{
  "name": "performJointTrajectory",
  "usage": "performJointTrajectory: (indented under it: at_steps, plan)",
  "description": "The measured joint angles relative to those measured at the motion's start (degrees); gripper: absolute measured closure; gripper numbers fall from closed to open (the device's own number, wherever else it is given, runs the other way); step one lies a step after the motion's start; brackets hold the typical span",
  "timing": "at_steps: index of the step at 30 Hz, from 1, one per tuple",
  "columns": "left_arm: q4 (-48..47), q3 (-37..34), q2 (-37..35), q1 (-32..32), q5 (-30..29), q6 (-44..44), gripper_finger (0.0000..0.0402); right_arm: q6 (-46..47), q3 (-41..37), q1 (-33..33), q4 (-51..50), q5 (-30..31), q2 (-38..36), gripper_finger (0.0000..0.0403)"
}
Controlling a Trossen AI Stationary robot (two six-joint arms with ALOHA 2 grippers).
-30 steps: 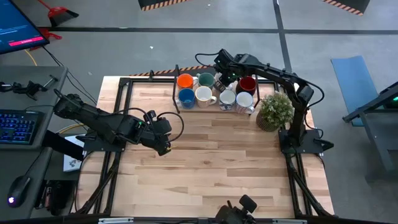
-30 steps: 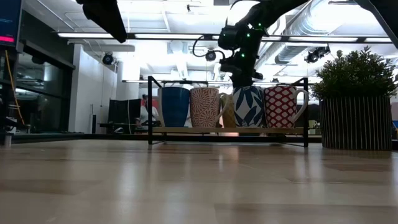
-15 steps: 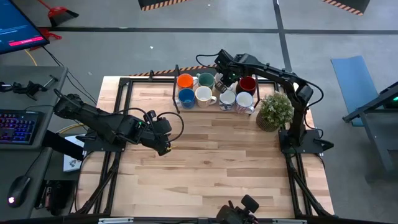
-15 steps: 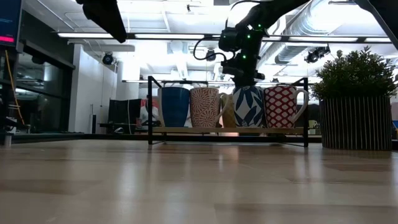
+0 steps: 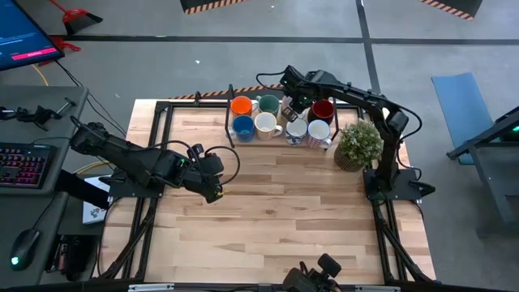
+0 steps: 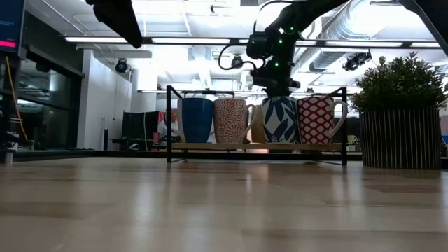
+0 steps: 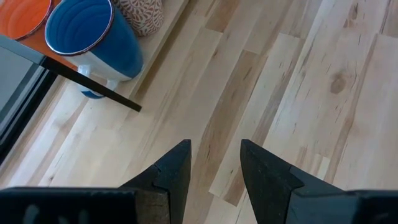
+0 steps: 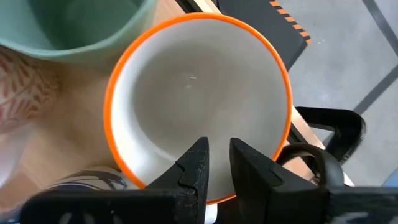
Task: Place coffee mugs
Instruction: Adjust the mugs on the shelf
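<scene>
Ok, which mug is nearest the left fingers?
The blue mug, at the front row's end, closest to the left fingers; the other mugs sit farther along or behind.

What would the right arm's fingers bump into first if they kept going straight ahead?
Most likely the orange-rimmed mug: the right gripper points down into its white inside, so its rim or bottom comes first, though depth is unclear.

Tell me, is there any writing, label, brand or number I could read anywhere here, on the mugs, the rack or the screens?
No text can be read.
Monitor: pink bar with marks, too small to read.
Keyboard: lit keys, legends too small.
Coffee mugs: leaf, dot and coral patterns only, no words.
Hazard tape on the floor: orange and black stripes, no lettering.
Right gripper over the orange-rimmed mug, left gripper: no labels visible.
</scene>
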Motion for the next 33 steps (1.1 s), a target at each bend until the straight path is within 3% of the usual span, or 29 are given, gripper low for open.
performJointTrajectory:
  at_steps: [26,33]
  plan:
    - [0.01,0.0,0.0,0.0,-0.02,0.81,0.0273,-3.82,0.15,0.12,1.89,1.35,-0.1,0.0344]
    - [-0.01,0.0,0.0,0.01,-0.03,0.77,0.0273,-3.83,5.25,0.14,-0.7,0.08,-0.28,0.0344]
